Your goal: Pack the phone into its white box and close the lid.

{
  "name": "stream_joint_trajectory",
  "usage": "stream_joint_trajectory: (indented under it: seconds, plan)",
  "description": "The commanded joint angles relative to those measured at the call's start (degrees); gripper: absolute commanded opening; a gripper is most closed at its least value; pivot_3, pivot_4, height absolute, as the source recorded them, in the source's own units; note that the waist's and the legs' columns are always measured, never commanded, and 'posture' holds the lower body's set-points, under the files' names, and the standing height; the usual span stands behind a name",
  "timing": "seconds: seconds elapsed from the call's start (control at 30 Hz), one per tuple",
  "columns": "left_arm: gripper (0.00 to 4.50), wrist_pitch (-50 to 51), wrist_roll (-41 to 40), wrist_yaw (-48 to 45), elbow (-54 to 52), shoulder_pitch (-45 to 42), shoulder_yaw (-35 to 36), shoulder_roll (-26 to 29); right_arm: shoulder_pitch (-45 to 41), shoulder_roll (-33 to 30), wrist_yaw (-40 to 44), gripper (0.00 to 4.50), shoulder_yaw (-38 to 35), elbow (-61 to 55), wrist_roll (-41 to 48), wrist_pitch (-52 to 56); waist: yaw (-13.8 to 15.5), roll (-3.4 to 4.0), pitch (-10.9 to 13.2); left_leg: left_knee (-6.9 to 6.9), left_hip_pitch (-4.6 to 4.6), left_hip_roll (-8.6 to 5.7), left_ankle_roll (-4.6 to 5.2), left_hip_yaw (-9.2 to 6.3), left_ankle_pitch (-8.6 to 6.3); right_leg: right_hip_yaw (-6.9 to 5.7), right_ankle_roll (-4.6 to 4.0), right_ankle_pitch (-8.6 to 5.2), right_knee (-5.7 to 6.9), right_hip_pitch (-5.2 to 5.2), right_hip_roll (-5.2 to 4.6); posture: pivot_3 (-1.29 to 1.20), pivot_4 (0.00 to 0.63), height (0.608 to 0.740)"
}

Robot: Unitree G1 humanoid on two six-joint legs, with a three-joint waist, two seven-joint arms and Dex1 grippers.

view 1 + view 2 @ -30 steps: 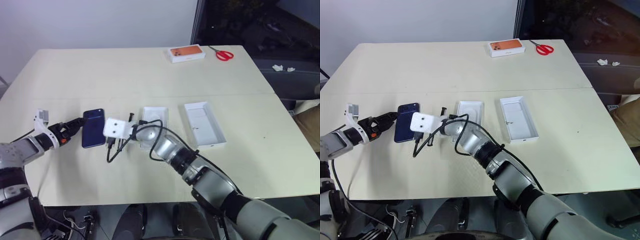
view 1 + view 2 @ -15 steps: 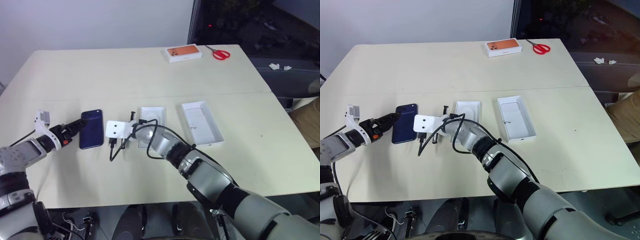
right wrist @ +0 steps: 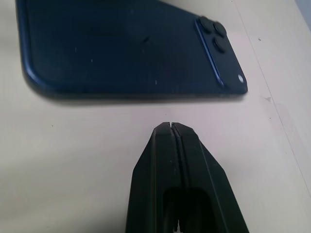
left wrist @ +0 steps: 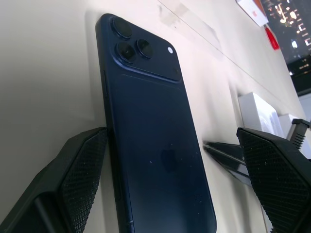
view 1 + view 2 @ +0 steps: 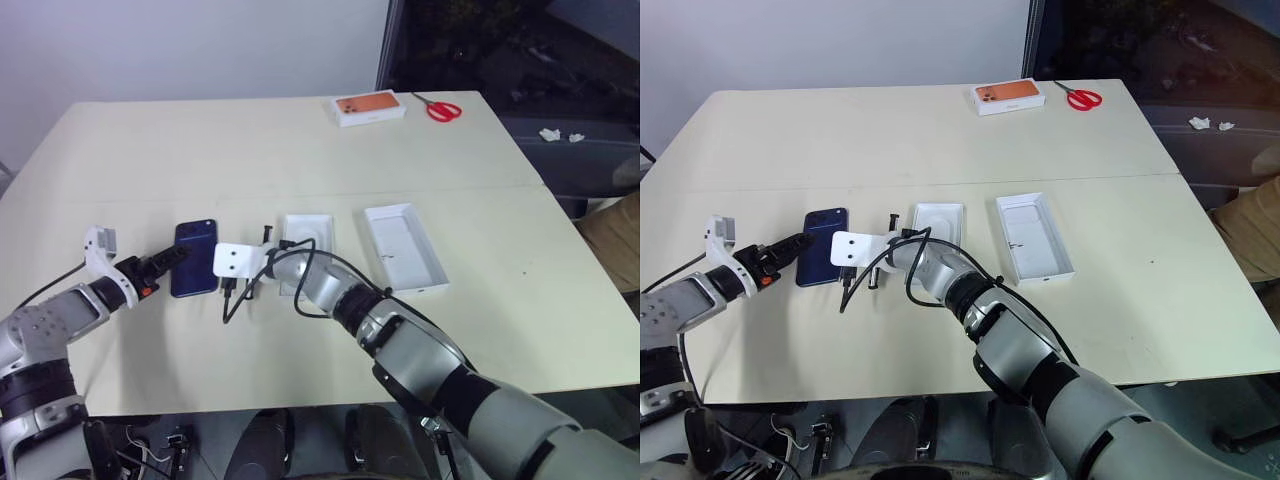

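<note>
Navy phone (image 5: pixel 195 258) lies camera-side up on the counter (image 5: pixel 300 150), between the left claw's (image 4: pixel 175 160) spread fingers; its near end is cut off. Beside it, the right claw (image 3: pixel 171 127) is pinched together.

The phone (image 5: pixel 195 259) lies flat on the table (image 5: pixel 300 150); the left gripper (image 5: pixel 176 256) stands at its left edge, the right gripper (image 5: pixel 226 290) just beside its right; the table beyond its far end is bare.
</note>
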Motion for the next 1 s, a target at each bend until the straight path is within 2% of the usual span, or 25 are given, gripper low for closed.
stream_joint_trajectory:
  seconds: [0.03,0.3,0.37,0.73,0.83,1.0]
  plan:
    - [4.5,5.0,-1.7,0.3,-0.5,0.2,-3.7,-2.7,0.1,6.5,0.8,0.05,0.0,-0.3,0.2,0.2,0.1,0.01,0.0,0.0,0.0,-0.01,0.0,0.0,0.0,0.0,0.0,0.0,0.0,0.01,0.0,0.0,0.15,0.74]
    - [4.5,8.5,-3.9,2.2,-3.7,-1.5,-2.8,-5.6,1.5,4.0,3.0,0.05,-1.2,-2.9,0.8,0.6,0.1,0.02,-0.1,0.01,0.02,-0.03,0.0,-0.02,0.0,0.0,0.0,0.0,0.0,0.03,-0.02,0.0,0.15,0.74]
    - [4.5,9.7,-5.7,3.3,-3.2,-2.8,-0.3,-7.1,1.6,3.3,3.2,0.05,-1.5,-3.4,0.6,0.7,0.1,0.02,-0.1,0.01,0.02,-0.03,0.0,-0.03,0.0,-0.01,0.0,0.0,0.0,0.04,-0.02,0.0,0.15,0.74]
    - [4.5,13.2,-4.1,10.1,-5.4,-4.2,0.2,-10.5,2.2,2.0,4.6,0.05,-2.8,-5.1,0.3,1.7,-0.1,-0.03,-0.1,0.02,-0.01,-0.05,-0.06,-0.04,0.04,-0.02,0.0,0.0,0.0,0.16,-0.02,0.0,0.15,0.74]
    - [4.5,13.6,-4.1,10.4,-7.9,-3.6,-0.9,-10.0,2.2,1.9,4.3,0.05,-2.7,-5.3,0.0,1.6,-0.2,-0.03,-0.1,-0.01,-0.01,-0.03,-0.08,-0.04,0.05,-0.01,0.0,0.0,0.01,0.18,0.0,0.0,0.15,0.74]
    - [4.5,12.9,-6.1,9.3,-7.3,-2.8,2.3,-10.0,2.2,1.6,4.1,0.05,-2.7,-5.3,-0.1,1.4,-0.3,-0.03,-0.1,-0.01,-0.01,-0.03,-0.08,-0.03,0.05,0.0,0.0,0.0,0.0,0.17,0.0,0.0,0.15,0.74]
